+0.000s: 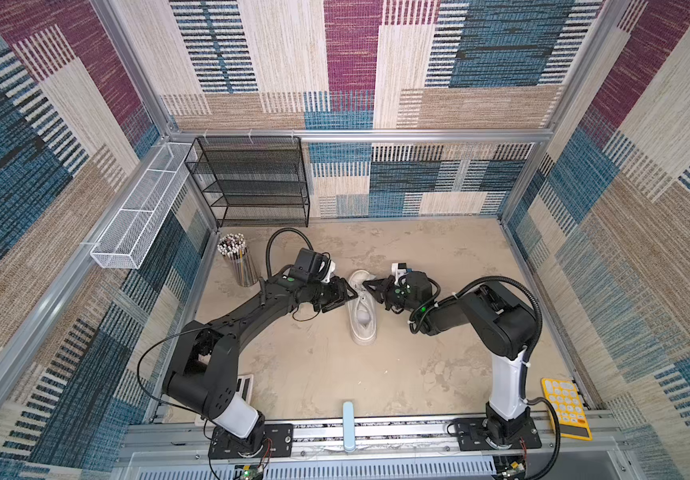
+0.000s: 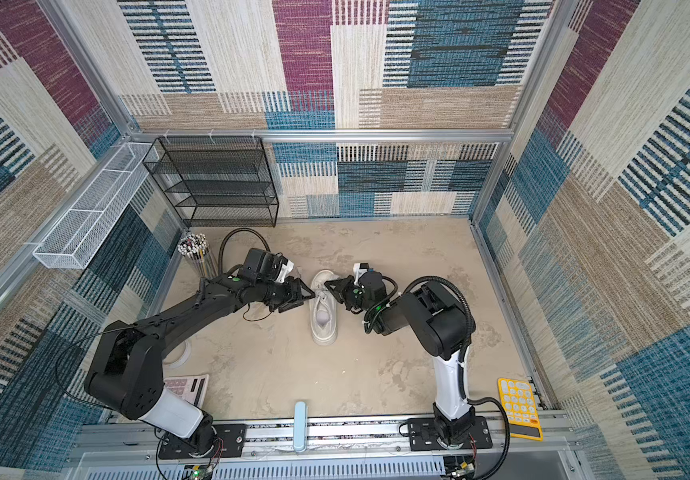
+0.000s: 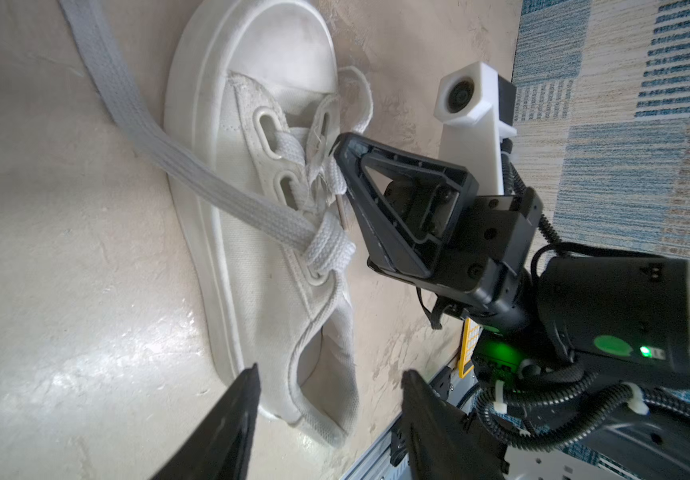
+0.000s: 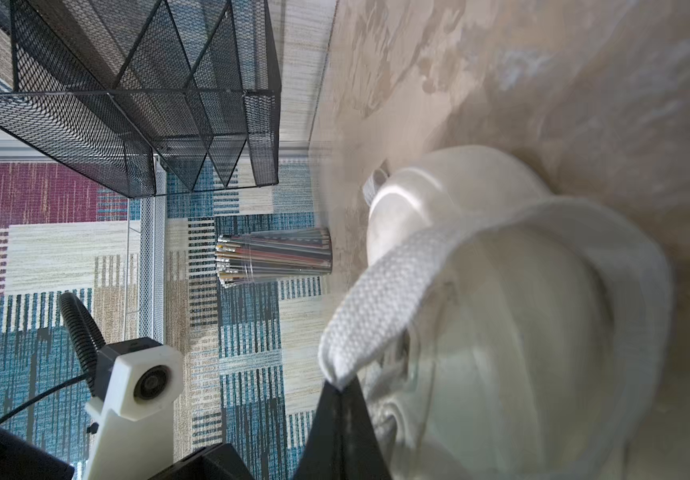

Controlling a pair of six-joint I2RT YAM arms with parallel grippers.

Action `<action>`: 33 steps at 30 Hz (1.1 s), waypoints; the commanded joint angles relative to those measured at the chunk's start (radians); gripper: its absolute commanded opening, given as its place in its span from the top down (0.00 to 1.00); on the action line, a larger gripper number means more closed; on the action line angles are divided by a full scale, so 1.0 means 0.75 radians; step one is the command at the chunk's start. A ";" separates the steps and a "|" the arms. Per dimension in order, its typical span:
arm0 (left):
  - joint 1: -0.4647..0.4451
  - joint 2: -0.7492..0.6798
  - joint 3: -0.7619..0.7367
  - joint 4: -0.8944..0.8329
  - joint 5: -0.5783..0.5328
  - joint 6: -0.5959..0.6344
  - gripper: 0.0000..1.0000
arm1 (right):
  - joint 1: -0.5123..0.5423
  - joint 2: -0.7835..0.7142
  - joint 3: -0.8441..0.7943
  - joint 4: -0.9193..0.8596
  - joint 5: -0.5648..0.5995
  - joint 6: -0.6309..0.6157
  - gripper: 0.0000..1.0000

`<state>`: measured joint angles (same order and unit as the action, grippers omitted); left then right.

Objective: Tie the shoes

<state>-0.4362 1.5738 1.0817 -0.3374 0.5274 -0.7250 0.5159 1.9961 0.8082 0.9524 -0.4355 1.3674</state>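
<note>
The white sneaker point(image 1: 363, 320) point(image 2: 324, 324) lies mid-table, its toe towards the back wall. My right gripper point(image 1: 366, 285) point(image 2: 327, 284) is over the shoe's lacing, shut on a folded loop of the flat off-white lace point(image 4: 397, 270); its tips point(image 4: 339, 388) pinch the fold. In the left wrist view those fingers point(image 3: 356, 174) sit at the eyelets, and another lace strand point(image 3: 127, 112) trails from the shoe point(image 3: 252, 257) across the table. My left gripper point(image 1: 342, 300) point(image 2: 299, 302) point(image 3: 331, 372) stands open at the shoe's left side, holding nothing.
A black mesh shelf point(image 1: 252, 183) stands at the back left, a white mesh basket point(image 1: 135, 212) hangs on the left wall, and a cup of pencils point(image 1: 239, 262) is behind the left arm. A yellow calculator point(image 1: 565, 407) lies front right, a white calculator point(image 2: 187, 388) front left.
</note>
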 commanded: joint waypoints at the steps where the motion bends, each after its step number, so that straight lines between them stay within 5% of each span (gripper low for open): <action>1: 0.004 -0.010 0.006 -0.022 -0.010 0.016 0.42 | 0.001 0.012 0.014 0.034 -0.021 -0.001 1.00; 16: 0.005 0.009 -0.010 0.019 0.002 0.003 0.43 | 0.001 -0.049 -0.037 0.033 -0.039 -0.027 1.00; 33: 0.095 0.358 0.211 0.012 0.037 0.016 0.50 | -0.027 -0.057 -0.017 0.025 -0.060 -0.053 1.00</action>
<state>-0.3641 1.8187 1.2240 -0.3332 0.5308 -0.7036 0.5060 1.9549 0.7876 0.9516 -0.4652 1.3445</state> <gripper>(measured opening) 0.500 0.040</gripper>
